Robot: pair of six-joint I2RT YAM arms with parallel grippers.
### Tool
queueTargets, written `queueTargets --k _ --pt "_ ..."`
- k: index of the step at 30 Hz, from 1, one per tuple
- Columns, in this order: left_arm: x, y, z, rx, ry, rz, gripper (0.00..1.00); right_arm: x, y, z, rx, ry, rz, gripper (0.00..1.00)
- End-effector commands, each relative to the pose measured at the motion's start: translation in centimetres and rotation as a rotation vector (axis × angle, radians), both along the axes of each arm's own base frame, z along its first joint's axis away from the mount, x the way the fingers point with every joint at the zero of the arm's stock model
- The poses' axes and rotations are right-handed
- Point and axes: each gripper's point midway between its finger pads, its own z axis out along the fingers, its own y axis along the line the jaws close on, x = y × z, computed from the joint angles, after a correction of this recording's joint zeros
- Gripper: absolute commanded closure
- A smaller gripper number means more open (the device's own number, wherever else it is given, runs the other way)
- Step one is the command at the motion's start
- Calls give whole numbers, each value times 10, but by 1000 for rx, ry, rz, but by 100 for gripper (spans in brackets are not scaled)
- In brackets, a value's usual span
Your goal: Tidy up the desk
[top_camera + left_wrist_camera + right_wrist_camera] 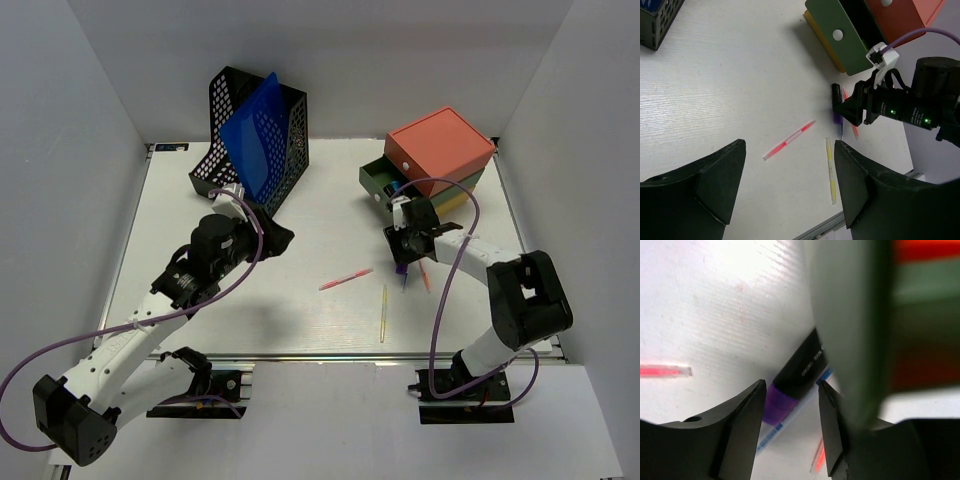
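Beside drawers [440, 148], right tool [790, 390] astride purple marker [802, 367] (jaws parted)

Count: 1 black mesh file holder [290, 150], 1 blue folder [255, 135], 1 drawer unit [440, 140] with 3 drawers, 1 black-and-purple marker [797, 375], 4 thin pens (pink pen [789, 140], yellow pen [830, 171], orange pen [855, 131], blue pen [775, 429]).

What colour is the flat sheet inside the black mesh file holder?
The flat sheet is blue, clearest in the top external view.
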Motion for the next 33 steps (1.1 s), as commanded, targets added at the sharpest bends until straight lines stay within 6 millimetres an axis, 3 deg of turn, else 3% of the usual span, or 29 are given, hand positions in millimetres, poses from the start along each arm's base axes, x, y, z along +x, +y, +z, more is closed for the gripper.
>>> queueTargets --k 1,17,33 --pt "3 3 10 1 -25 11 19 1 -1 8 -25 -55 44 47" --pt "0 6 10 19 -16 11 19 -3 4 -3 -21 -63 92 49" --pt "-6 13 11 18 -16 27 19 -28 10 -23 3 39 139 51"
